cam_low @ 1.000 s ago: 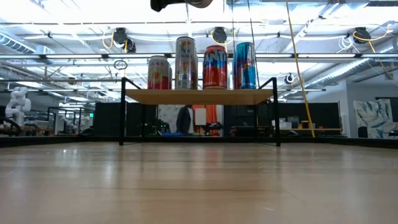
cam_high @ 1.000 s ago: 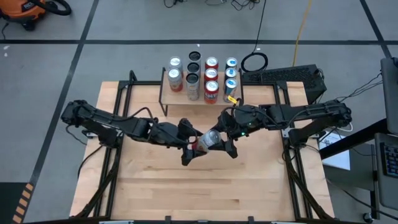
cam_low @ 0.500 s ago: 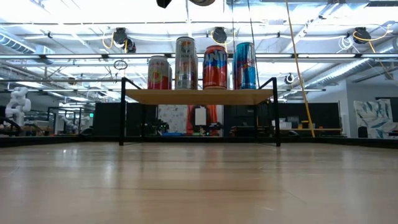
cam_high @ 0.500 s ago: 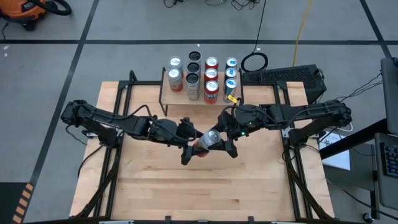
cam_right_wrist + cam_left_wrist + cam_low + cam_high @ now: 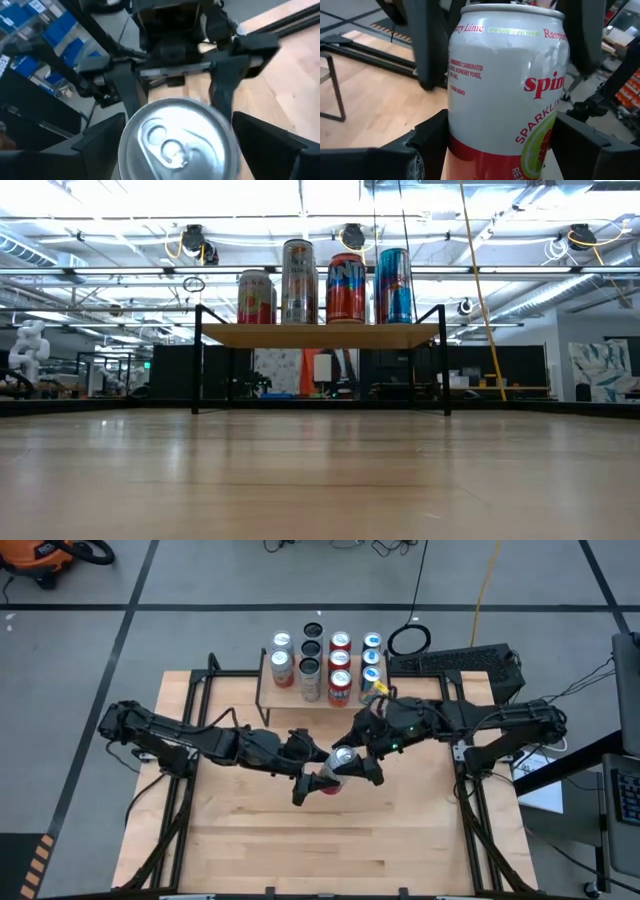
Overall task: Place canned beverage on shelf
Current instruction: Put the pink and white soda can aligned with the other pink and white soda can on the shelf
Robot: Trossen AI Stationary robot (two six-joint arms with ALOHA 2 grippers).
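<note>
can (image 5: 507,95): white-and-red sparkling-water can, upright, held in the air above mid-table, short of the shelf.
left gripper (image 5: 312,780): mine, fingers clamped on the can's lower body.
right gripper (image 5: 352,766): fingers spread wide either side of the can top, grip looks released.
step: handover between my arms, I judge.
shelf (image 5: 267,690): farther back, eleven cans on it.
next: carry to a free spot near the shelf's front-left edge.

The canned beverage (image 5: 334,768), a white-and-red sparkling-water can with silver pull-tab top, sits at frame centre in the high view, while the shelf (image 5: 268,690), a light wooden board on black legs, stands upper centre carrying cans.
</note>
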